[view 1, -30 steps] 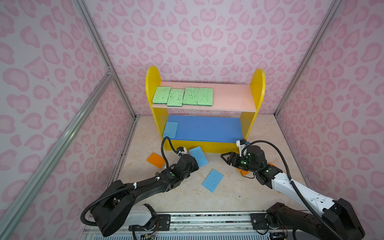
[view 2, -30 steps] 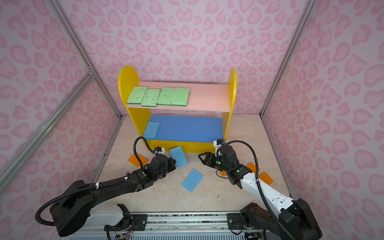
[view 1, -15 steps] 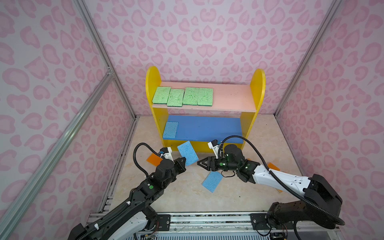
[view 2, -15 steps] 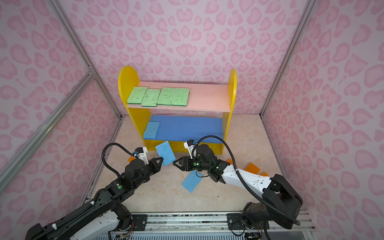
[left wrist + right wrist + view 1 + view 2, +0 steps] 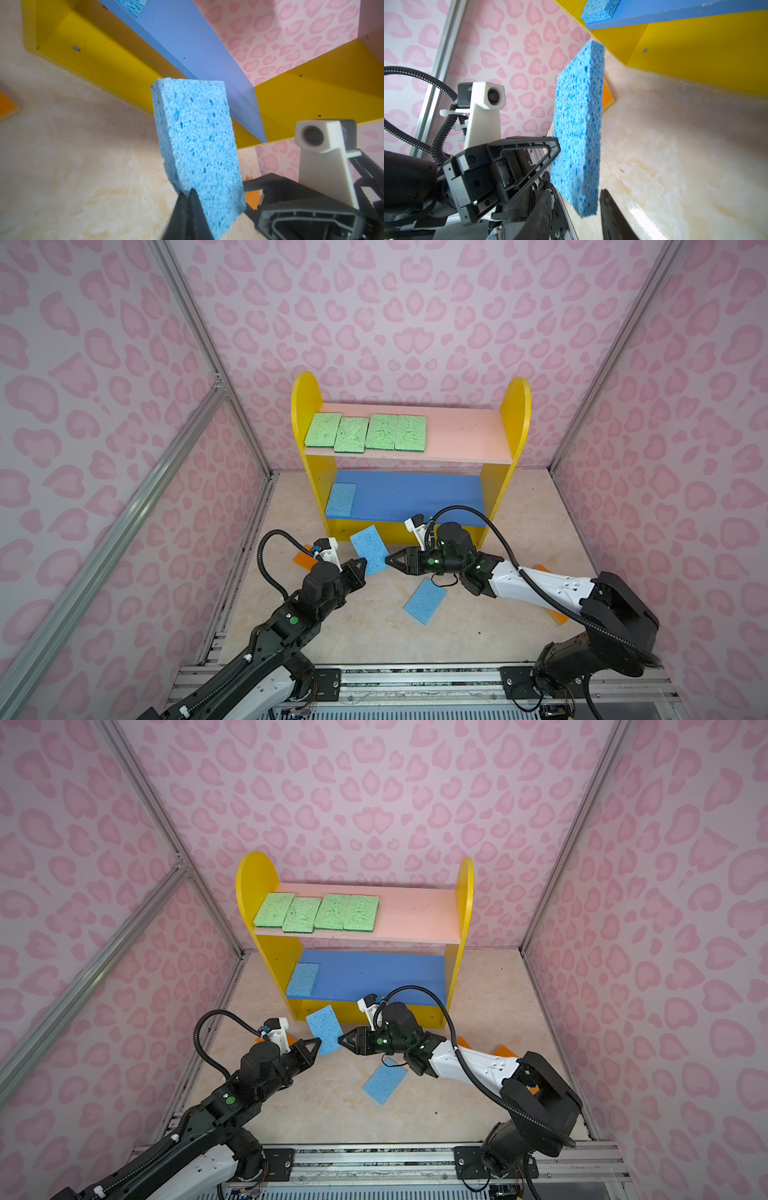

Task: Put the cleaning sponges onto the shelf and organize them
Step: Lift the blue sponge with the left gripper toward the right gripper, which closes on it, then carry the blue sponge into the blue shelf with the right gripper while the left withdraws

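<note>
Centre frame: the right gripper (image 5: 388,561) has swung in from the right, jaws spread astride the blue sponge (image 5: 369,549), not yet gripping. The left gripper (image 5: 362,566) pinches its lower edge (handover likely). Above it, the shelf (image 5: 307,414) awaits.

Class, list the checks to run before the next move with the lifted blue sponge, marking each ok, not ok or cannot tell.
1. Left gripper clamped on held blue sponge: ok.
2. Right gripper jaws straddle its edge: ok.
3. Right jaws closed on it: not ok, gap shows.
4. Blue board has room beside shelved blue sponge: ok.
5. Held sponge clear of the tabletop: ok.
</note>
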Available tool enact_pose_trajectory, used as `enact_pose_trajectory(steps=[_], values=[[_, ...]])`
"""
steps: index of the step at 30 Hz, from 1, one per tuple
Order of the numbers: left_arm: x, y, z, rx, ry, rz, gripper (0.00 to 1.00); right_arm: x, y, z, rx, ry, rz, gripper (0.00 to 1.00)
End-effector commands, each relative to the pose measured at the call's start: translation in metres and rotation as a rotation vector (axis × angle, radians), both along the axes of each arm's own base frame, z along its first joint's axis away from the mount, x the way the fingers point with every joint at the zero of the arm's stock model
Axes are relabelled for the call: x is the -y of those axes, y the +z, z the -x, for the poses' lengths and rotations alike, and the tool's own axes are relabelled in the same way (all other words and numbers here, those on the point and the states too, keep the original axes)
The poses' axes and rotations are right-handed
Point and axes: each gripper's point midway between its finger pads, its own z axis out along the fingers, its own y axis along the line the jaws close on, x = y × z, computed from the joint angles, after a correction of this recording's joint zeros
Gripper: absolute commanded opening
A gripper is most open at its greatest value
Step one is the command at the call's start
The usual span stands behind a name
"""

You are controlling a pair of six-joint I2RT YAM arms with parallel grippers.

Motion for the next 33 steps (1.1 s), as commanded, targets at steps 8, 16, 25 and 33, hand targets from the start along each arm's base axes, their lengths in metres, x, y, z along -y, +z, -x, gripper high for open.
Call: enact_pose_trajectory(steps=[8,16,25,33], values=[[-0.001,0.002,0.000,0.007,-0.007,-0.001,0.04,-0.009,0.001,-0.004,-0.003,0.016,-0.031,0.17],[-0.005,-0.001,0.001,0.013,-0.007,-0.042,0.65,-0.002,-0.001,-0.016,-0.019,-0.031,-0.029,0.04],[-0.038,-0.031,0.014,-0.059,0.081,-0.150,0.99,0.007,0.003,-0.057,-0.032,-0.205,-0.023,0.01],[-0.052,-0.066,0.029,-0.122,0.106,-0.175,0.98,-0.004,0.014,-0.103,-0.044,-0.363,-0.035,0.02]])
